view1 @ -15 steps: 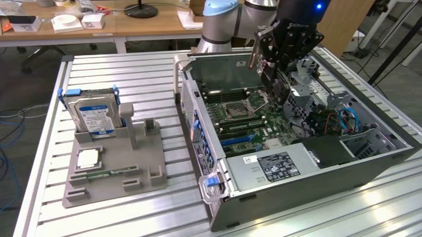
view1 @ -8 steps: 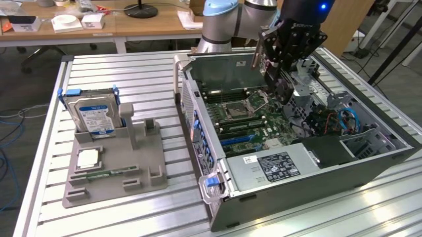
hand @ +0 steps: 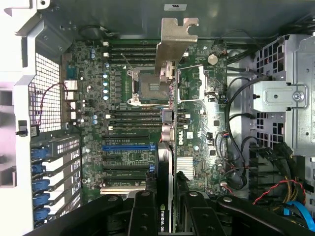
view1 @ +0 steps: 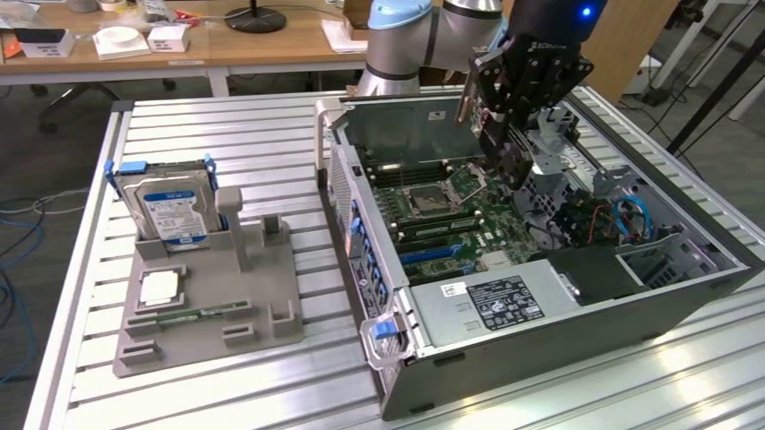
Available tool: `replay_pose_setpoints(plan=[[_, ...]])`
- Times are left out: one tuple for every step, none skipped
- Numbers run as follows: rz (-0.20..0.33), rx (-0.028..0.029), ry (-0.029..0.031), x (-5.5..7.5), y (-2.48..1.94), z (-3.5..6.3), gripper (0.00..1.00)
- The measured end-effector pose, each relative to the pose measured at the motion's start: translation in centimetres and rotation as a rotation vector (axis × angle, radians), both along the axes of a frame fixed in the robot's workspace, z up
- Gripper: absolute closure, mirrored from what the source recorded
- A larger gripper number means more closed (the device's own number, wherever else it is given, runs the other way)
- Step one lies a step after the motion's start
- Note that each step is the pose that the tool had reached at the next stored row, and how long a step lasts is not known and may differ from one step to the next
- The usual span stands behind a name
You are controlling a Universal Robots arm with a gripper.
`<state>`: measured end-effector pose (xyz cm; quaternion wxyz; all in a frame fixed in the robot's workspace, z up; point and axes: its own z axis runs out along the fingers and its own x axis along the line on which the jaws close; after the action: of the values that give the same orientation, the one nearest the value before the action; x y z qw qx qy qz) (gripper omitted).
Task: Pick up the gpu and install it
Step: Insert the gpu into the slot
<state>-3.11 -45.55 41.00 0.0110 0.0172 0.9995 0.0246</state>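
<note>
Grip: the gripper (hand: 167,209) has its jaws pinching the gpu (hand: 166,164) by its two flat faces; the fingers (hand: 143,211) press in from either side, which keeps the thin card on edge.

Gpu, place: in the air over the open computer case (view1: 574,296), clear of the motherboard (view1: 442,215); in the exterior view it hangs at about twelve o'clock from the middle of the case, with the arm (view1: 400,36) rising behind at eleven.

Gpu, pose: upright on its long edge; the metal bracket (hand: 173,42) sits at the end away from the fingers, so the lower edge is left free to meet a slot.

Line-up: the card runs crosswise to the blue slot (hand: 125,146) and passes just beside the processor socket (hand: 147,87); by my reading it is neither seated nor yet turned along the slots.

Case: it lies on its side with the panel off, so the board faces up and can be reached from above; the power supply (view1: 502,305) fills the corner at seven o'clock.

Stand: a grey holder (view1: 203,305) sits on the slatted table (view1: 239,125), well apart from the case at nine o'clock in the exterior view; it props the hard drive (view1: 174,210) upright and holds the memory stick (view1: 197,315) lying flat, each where fingers could close on it.

Progress: the pick-up looks done; the install is not.
</note>
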Motion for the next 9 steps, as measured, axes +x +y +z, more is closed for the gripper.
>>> replay_pose_setpoints(plan=[[0.000,0.0000,0.0000,0.00,0.00,0.00,0.74],[0.000,0.0000,0.0000,0.00,0.00,0.00,0.74],[0.000,0.0000,0.0000,0.00,0.00,0.00,0.74],[0.001,0.0000,0.0000,0.00,0.00,0.00,0.74],[0.003,0.0000,0.0000,0.00,0.00,0.00,0.74],[0.005,0.0000,0.0000,0.00,0.00,0.00,0.74],[0.009,0.0000,0.0000,0.00,0.00,0.00,0.74],[0.013,0.0000,0.0000,0.00,0.00,0.00,0.74],[0.016,0.0000,0.0000,0.00,0.00,0.00,0.74]])
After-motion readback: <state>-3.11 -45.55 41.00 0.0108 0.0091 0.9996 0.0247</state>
